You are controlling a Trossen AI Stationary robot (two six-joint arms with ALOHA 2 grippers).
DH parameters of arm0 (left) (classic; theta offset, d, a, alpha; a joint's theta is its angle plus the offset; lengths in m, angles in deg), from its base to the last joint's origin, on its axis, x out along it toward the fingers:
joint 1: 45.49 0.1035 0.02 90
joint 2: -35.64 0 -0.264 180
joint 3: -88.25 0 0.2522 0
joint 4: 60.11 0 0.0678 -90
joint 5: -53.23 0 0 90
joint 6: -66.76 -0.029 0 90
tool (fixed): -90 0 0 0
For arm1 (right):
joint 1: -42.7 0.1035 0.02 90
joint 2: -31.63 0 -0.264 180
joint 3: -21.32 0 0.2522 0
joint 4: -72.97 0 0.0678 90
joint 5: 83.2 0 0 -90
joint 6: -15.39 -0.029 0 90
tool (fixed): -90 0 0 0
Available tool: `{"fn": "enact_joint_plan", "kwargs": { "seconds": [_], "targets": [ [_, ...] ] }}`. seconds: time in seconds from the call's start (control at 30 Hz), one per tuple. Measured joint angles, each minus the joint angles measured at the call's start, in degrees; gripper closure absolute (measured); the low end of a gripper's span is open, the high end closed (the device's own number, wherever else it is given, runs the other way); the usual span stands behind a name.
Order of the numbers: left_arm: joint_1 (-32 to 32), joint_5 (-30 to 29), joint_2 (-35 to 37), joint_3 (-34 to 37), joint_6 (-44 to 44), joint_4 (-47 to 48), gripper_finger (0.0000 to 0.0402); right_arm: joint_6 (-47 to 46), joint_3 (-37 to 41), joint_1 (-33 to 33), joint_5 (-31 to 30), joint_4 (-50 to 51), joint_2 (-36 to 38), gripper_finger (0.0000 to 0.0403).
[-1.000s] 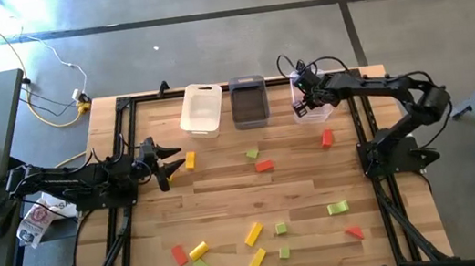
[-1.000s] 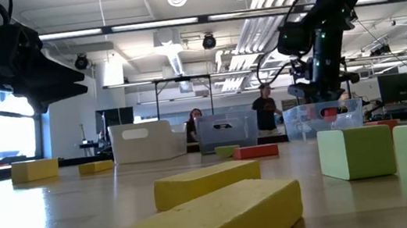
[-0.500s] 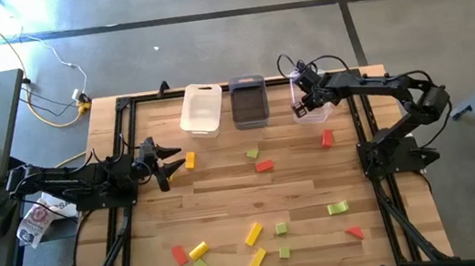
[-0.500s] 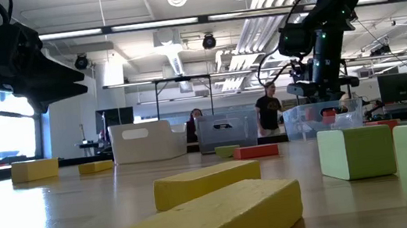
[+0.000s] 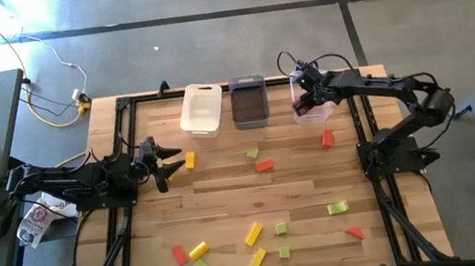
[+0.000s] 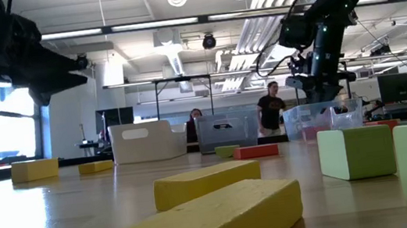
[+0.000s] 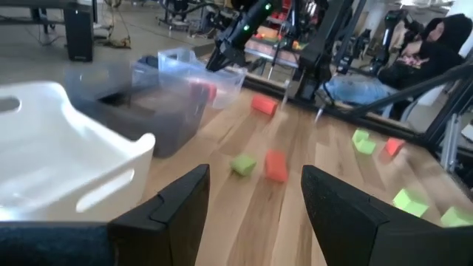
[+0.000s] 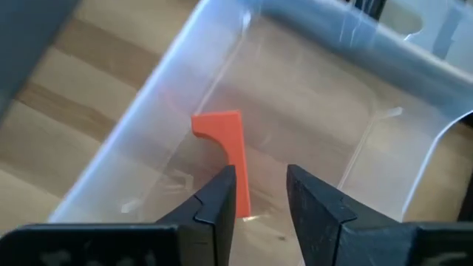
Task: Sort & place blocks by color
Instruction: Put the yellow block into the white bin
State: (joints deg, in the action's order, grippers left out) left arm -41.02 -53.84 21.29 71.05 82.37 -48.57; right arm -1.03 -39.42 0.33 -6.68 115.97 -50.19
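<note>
The right gripper hangs over the clear bin at the far right of the bin row. Its fingers stand slightly apart and clamp nothing. A red block shows just beyond the fingertips, inside the bin; whether it rests on the bin floor cannot be told.

The left gripper waits raised at the left side of the table with its fingers spread wide and empty. A yellow block lies just beside it.

The white bin and the grey bin stand left of the clear bin. The other blocks lie loose on the table:
- a green block and a red one near the middle;
- a red wedge near the clear bin;
- yellow, green and red pieces along the near edge.

Handling: the blocks look rigid, light and smooth-faced. They should not deform or break. Take hold across two parallel flat sides, at mid-length. On a wedge, avoid the sloped face, which would likely slip out of the fingers.
</note>
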Motion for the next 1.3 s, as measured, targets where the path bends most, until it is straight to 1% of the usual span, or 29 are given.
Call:
{"fn": "enact_joint_plan", "kwargs": {
  "seconds": [0.17,0.33,0.43,0.63,0.77,0.87,1.03,1.17,1.3],
  "targets": [
    [0.00,-0.34,-0.20,-4.96,-2.47,6.16,0.0200,0.00,0.00,0.02,0.23,-0.36,4.33,0.0293],
    [0.00,-5.02,-1.61,-9.14,-2.10,13.39,0.0200,-0.17,0.00,0.73,1.71,-0.35,7.94,0.0293],
    [0.02,-6.65,-3.24,-11.40,0.94,17.53,0.0200,-0.53,0.00,2.30,2.80,-0.57,9.55,0.0293],
    [0.02,-8.39,-8.15,-16.64,10.02,24.30,0.0200,-1.66,0.00,5.71,2.82,-0.66,11.61,0.0293],
    [0.00,-8.52,-12.36,-19.48,16.12,25.21,0.0200,-2.57,0.00,7.68,2.78,-0.68,11.83,0.0293],
    [0.02,-8.57,-15.70,-21.54,19.74,25.21,0.0200,-0.82,0.00,8.69,1.65,-0.71,11.83,0.0293],
    [0.00,-8.71,-20.09,-24.22,22.72,25.80,0.0200,-0.59,0.00,9.54,0.11,-0.70,11.81,0.0293],
    [0.02,-9.34,-23.38,-25.45,27.48,29.34,0.0200,-1.00,0.00,9.81,0.11,-0.70,11.82,0.0293],
    [0.02,-9.06,-26.14,-25.81,34.32,33.24,0.0200,-1.07,0.00,9.81,0.12,-0.66,11.81,0.0293]
  ]
}}
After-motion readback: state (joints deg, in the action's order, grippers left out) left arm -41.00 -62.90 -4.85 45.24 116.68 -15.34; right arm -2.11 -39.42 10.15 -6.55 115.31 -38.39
